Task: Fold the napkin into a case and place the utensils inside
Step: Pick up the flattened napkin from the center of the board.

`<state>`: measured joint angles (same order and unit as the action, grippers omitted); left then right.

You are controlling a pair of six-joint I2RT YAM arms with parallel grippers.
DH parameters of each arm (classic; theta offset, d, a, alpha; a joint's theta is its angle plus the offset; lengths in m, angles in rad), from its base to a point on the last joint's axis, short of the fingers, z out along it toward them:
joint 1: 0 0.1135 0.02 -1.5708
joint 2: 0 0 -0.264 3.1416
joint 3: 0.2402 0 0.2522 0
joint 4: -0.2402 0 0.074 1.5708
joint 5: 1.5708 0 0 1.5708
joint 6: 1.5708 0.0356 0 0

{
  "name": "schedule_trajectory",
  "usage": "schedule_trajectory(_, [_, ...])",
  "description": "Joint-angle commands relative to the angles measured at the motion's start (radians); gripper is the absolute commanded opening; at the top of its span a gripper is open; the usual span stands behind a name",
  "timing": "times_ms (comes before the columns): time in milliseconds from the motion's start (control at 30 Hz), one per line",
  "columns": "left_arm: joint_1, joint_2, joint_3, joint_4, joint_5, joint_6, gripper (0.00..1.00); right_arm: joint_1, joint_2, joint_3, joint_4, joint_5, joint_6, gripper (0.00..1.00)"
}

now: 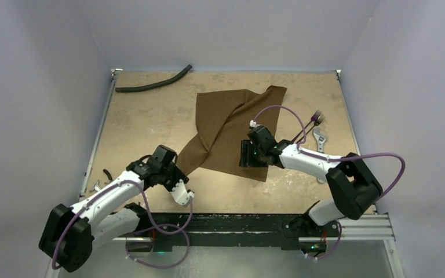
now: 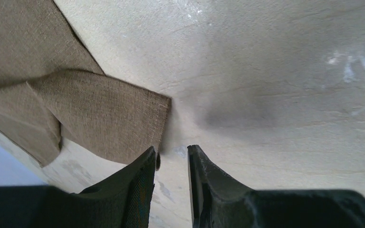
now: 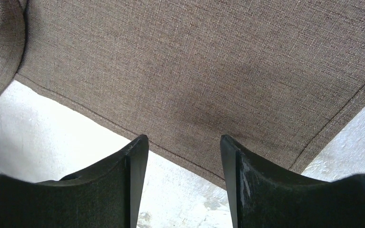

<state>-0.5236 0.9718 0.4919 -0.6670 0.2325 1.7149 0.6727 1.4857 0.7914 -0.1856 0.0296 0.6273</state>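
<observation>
**Both grippers stand empty at the napkin's near edge**

Closest to the lens, the right gripper [image 3: 184, 140] has its two dark fingers [image 3: 123, 180] set wide apart with nothing between them. They point across the near hem of the napkin [image 1: 232, 124], so cloth lies ahead of and under the tips and bare table shows on either side of them.

The napkin lies rumpled and partly doubled on the table [image 1: 145, 121]. Its long axis runs diagonally, from a far corner on the right down to a near corner on the left, and a ridge is creased along it. The right gripper sits over the near hem, towards its right corner.

The left gripper [image 2: 171, 152] is just off the near-left corner. Its jaws are narrowly parted and hold nothing, and the corner flap ends just beside the left-hand fingertip. Whether they touch is hard to tell from that view.

So each arm has a near corner at hand, and folding away from the arms looks like the natural next move.

The utensils [image 1: 317, 118] lie to the right of the napkin, near it but apart, on the right arm's side. A black hose [image 1: 150, 86] lies beyond the napkin's far-left side.
</observation>
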Motion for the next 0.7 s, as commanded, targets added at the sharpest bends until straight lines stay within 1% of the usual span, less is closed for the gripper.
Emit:
schedule_trajectory(0, [-0.013, 0.066, -0.030, 0.145, -0.004, 0.096, 0.31, -0.002, 0.001, -0.013, 0.018, -0.023, -0.005, 0.60])
schedule_trajectory(133, [-0.014, 0.103, -0.060, 0.256, -0.005, 0.108, 0.31, -0.002, 0.015, -0.022, 0.039, -0.028, -0.001, 0.60])
schedule_trajectory(233, [-0.015, 0.123, -0.068, 0.288, -0.011, 0.113, 0.31, -0.002, 0.017, -0.026, 0.044, -0.028, -0.005, 0.60])
schedule_trajectory(300, [-0.015, 0.138, -0.069, 0.304, -0.009, 0.109, 0.28, -0.002, 0.021, -0.031, 0.047, -0.049, -0.008, 0.58])
schedule_trajectory(333, [-0.015, 0.143, -0.072, 0.321, -0.007, 0.101, 0.25, -0.002, 0.025, -0.031, 0.047, -0.054, -0.010, 0.58])
schedule_trajectory(433, [-0.020, 0.168, -0.070, 0.387, -0.010, 0.065, 0.03, -0.002, 0.029, -0.037, 0.046, -0.059, -0.013, 0.55])
schedule_trajectory(467, [-0.021, 0.169, -0.071, 0.425, -0.010, 0.041, 0.00, -0.002, 0.028, -0.038, 0.045, -0.057, -0.014, 0.55])
schedule_trajectory(533, [-0.022, 0.166, -0.072, 0.503, -0.011, -0.046, 0.00, -0.002, 0.024, -0.043, 0.042, -0.052, -0.014, 0.55])
schedule_trajectory(633, [-0.022, 0.161, -0.027, 0.514, -0.026, -0.196, 0.00, -0.005, 0.014, -0.052, 0.042, -0.050, -0.012, 0.55])
schedule_trajectory(667, [-0.023, 0.160, -0.004, 0.508, -0.036, -0.268, 0.00, -0.006, 0.010, -0.053, 0.041, -0.048, -0.012, 0.55])
